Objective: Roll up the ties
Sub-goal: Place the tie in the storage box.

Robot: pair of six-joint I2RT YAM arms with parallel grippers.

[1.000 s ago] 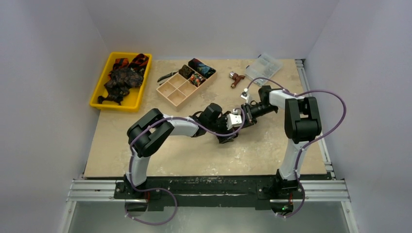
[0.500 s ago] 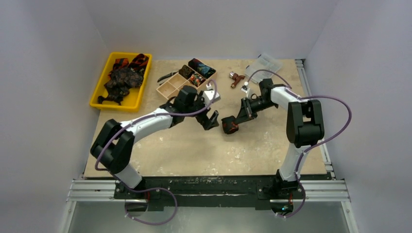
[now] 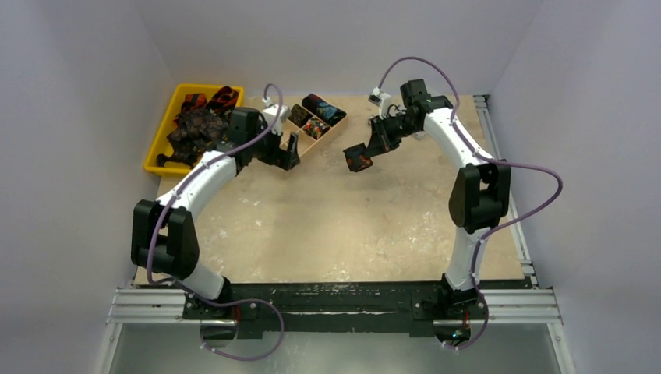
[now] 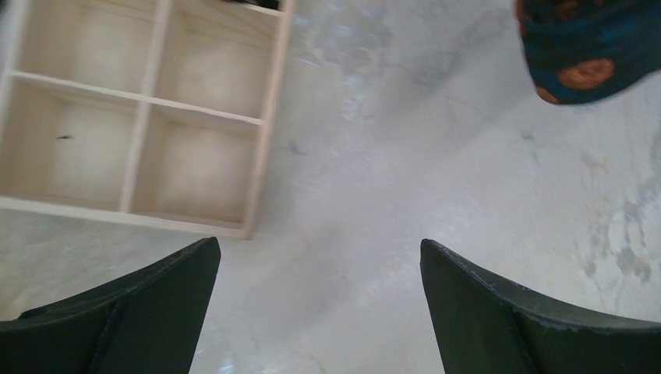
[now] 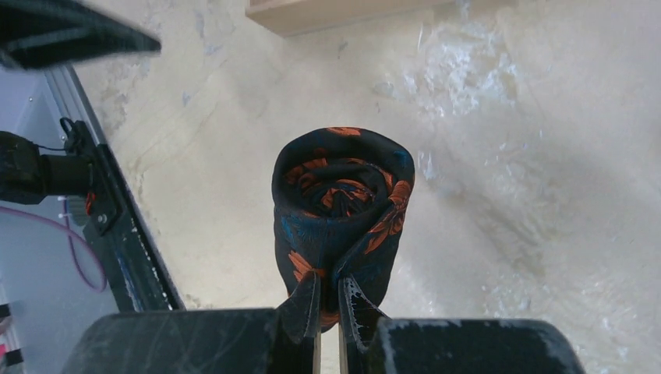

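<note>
My right gripper (image 3: 369, 149) is shut on a rolled tie (image 3: 358, 159), dark with orange and blue print, and holds it above the table right of the wooden divided box (image 3: 321, 139). In the right wrist view the roll (image 5: 340, 195) stands end-on beyond the shut gripper (image 5: 331, 287), pinched at its lower edge. My left gripper (image 3: 289, 153) is open and empty by the box's near end. In the left wrist view the gripper (image 4: 316, 251) frames bare table, with empty box compartments (image 4: 265, 125) at upper left and the held roll (image 4: 586, 48) at upper right. More loose ties (image 3: 196, 125) lie in the yellow tray (image 3: 160, 140).
Three rolled ties (image 3: 322, 109) sit in the far compartments of the box. Grey walls close in the table on three sides. A metal rail (image 3: 335, 300) runs along the near edge by the arm bases.
My left gripper let go and swung back left to the wooden box. My right gripper lifted the rolled tie and carried it away from me toward the box.
</note>
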